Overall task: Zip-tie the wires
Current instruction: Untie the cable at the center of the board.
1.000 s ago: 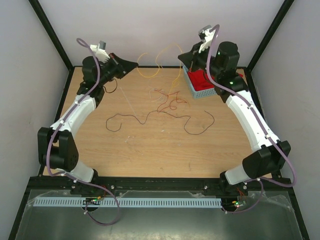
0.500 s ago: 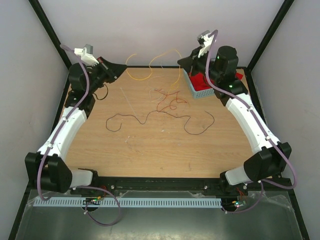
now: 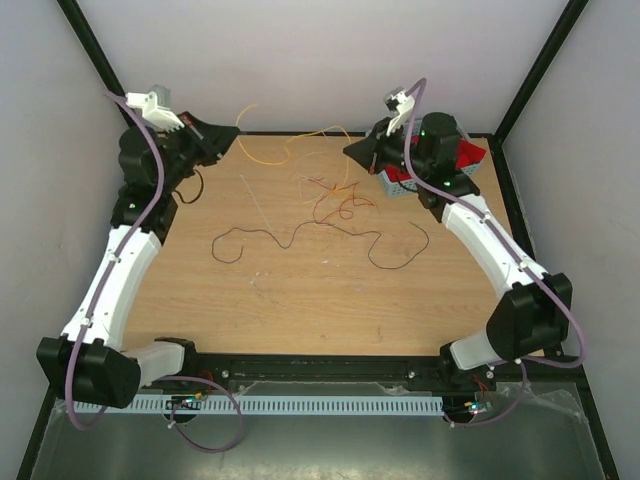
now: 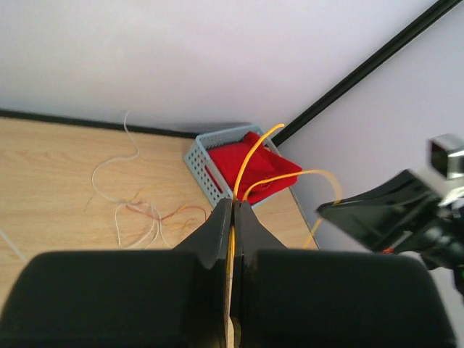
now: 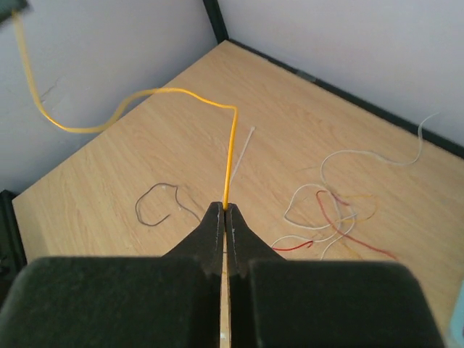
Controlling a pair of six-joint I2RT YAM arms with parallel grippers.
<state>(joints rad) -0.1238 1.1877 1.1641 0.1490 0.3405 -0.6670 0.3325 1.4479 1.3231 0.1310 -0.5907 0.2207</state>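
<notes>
An orange wire (image 3: 320, 130) hangs in the air between my two grippers, above the table's far edge. My left gripper (image 3: 232, 133) is shut on one end; the left wrist view shows the orange wire (image 4: 243, 165) leaving its shut jaws (image 4: 233, 203). My right gripper (image 3: 348, 150) is shut partway along the wire; in the right wrist view the orange wire (image 5: 230, 156) rises from its shut jaws (image 5: 223, 208). A loose tangle of red, orange and pale wires (image 3: 335, 195) lies on the table's far middle. A long dark brown wire (image 3: 300, 235) curls across the centre.
A blue basket (image 3: 398, 186) with a red cloth (image 3: 468, 155) stands at the far right, partly under my right arm. A thin white zip tie (image 5: 243, 145) lies on the wood left of the tangle. A short dark wire (image 3: 195, 185) hangs from my left arm.
My left gripper has swung left and back with the orange wire. My right gripper has moved left and down over the basket. The wire now hangs lower and more spread between them.
</notes>
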